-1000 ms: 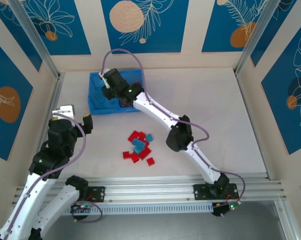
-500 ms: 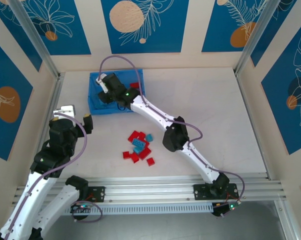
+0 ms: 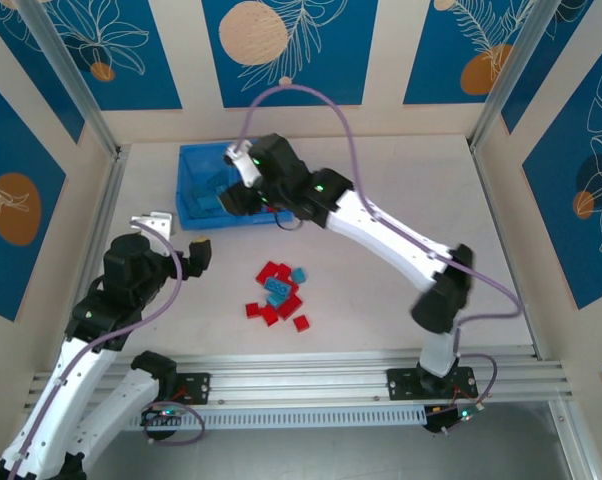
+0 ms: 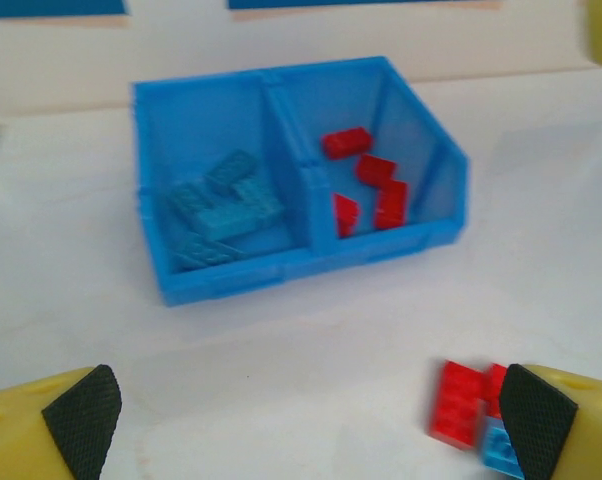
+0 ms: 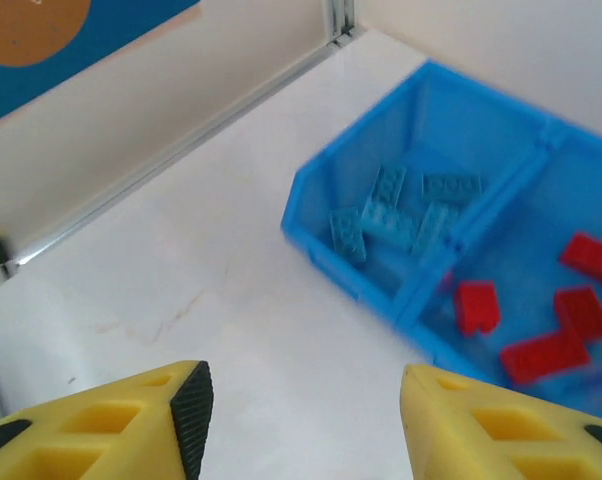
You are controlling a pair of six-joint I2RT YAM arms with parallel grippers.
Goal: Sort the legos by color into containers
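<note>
Left end effector [image 4: 311, 415] wide open, right end effector [image 5: 301, 410] partly open, both empty; right one by shallow blue plastic bin [image 5: 331, 265].

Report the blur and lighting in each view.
Left wrist: the bin is slightly soft, and the loose legos at bottom right are smeared. Right wrist: the red legos in the bin look soft. Top external: sharp except for the motion-blurred right arm, evenly lit, faint shadows.

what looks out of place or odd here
Nothing stands out. The bin sits level, light blue legos in one compartment, red legos in the other, unmixed. The rest lie in a loose pile on the table.
</note>
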